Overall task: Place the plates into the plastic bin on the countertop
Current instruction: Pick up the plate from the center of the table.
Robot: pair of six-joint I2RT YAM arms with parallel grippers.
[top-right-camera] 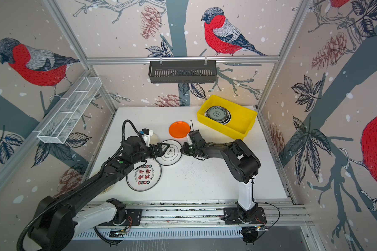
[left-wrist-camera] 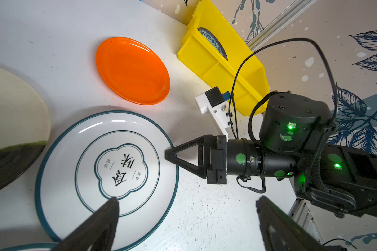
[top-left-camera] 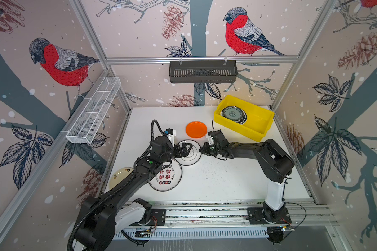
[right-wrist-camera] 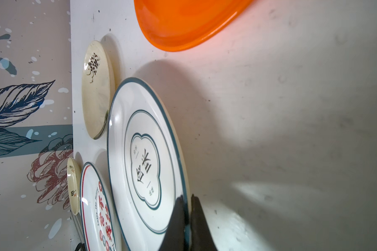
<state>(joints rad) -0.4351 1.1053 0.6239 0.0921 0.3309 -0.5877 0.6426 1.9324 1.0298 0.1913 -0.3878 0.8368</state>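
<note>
Right gripper (right-wrist-camera: 187, 202) clamped – white plate (right-wrist-camera: 144, 163) rim.

High on the back wall, a black slatted basket (top-left-camera: 202, 75), hung from a metal rail (top-left-camera: 139, 59) by two pale clips (top-left-camera: 180, 61). Along the left wall, a long white wire basket (top-left-camera: 94, 110), split into compartments. All around, wallpaper with red-breasted birds (top-left-camera: 244, 32), pine cones (top-left-camera: 173, 20) and dark leaves (top-left-camera: 333, 91).

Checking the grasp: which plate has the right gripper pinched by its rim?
The white plate with the teal rim and black characters; the right gripper is shut on its edge. The orange plate and the red-lettered plate are not gripped.
</note>
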